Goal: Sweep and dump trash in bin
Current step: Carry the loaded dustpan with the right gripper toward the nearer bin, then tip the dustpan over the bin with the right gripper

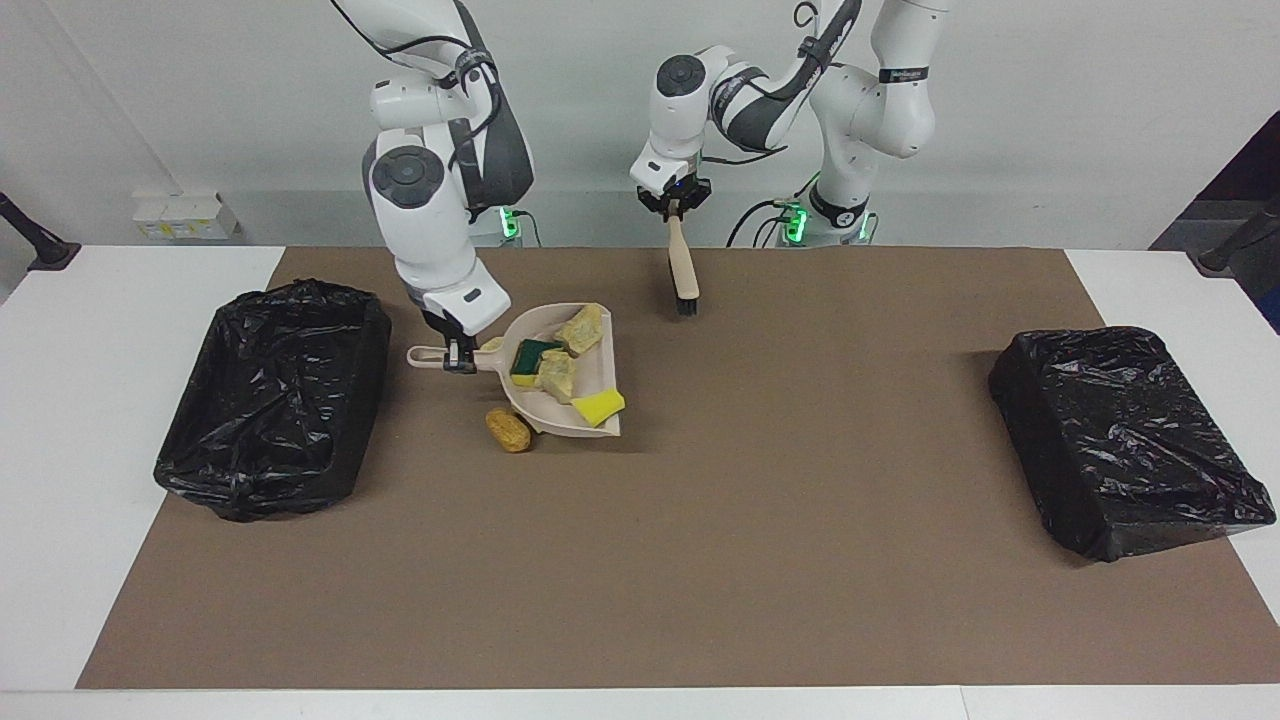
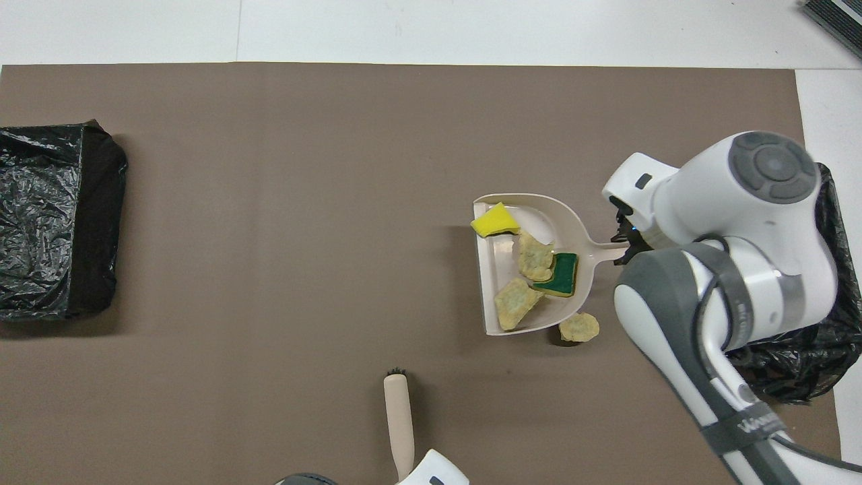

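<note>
Above the mat's middle, I am watching the right gripper pinching the handle of the beige dustpan, which is carrying four trash scraps off the mat. A brown lump is lying on the mat beside it. The left gripper is clamping the brush, bristles hanging down.

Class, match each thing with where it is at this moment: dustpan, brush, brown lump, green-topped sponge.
Things:
1 dustpan
2 brush
3 brown lump
4 green-topped sponge

Places:
a in the dustpan
b on the mat
c in the left hand
d in the right hand

Pairs: 1-d, 2-c, 3-b, 4-a
</note>
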Controlling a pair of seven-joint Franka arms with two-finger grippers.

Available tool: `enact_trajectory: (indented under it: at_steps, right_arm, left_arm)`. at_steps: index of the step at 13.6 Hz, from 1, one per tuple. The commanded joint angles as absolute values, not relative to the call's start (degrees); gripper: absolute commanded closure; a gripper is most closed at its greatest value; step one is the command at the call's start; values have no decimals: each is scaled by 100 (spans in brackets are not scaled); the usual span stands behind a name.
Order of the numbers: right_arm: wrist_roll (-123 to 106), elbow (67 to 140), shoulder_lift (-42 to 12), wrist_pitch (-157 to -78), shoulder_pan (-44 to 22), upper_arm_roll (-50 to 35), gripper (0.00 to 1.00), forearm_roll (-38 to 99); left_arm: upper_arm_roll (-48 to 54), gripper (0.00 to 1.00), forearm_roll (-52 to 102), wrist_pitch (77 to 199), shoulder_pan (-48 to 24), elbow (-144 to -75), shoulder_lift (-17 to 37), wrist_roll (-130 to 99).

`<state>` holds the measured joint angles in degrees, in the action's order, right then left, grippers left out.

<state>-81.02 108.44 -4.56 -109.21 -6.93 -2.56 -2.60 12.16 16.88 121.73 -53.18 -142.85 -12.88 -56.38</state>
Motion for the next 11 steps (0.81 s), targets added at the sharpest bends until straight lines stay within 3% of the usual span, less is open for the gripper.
enact_trajectory:
  at_steps: [1,4,5,7,8,9,11]
  right_arm:
    - [-8647,10417,-448,-10626,-91,-281,100,-499]
    - [-9339,10056,-431,-10547,648,-273,100,-712]
    - [-9760,9959,-431,-10556,929,-281,100,-695]
    - [-10211,9844,-431,-10556,1430,-281,100,-703]
    - [-10544,9852,-422,-10651,1702,-281,100,-712]
    - [-10843,9870,-422,-10705,1879,-273,100,-755]
    - [-11030,9905,-404,-11003,2222,-220,100,-1140]
  left_arm:
    - [1151,100,1679,12357,-5379,-14291,-1143,-5581]
    - [1151,100,1687,12384,-5353,-14221,-1037,-5485]
    - [1151,91,1705,12323,-5353,-14221,-1046,-5389]
    - [1143,47,1705,12322,-5300,-14221,-1028,-5361]
    - [1134,15,1705,12279,-5291,-14195,-1011,-5370]
    - [1116,0,1688,12235,-5265,-14168,-1002,-5292]
    - [1099,0,1618,11964,-4741,-13968,-1020,-4819]
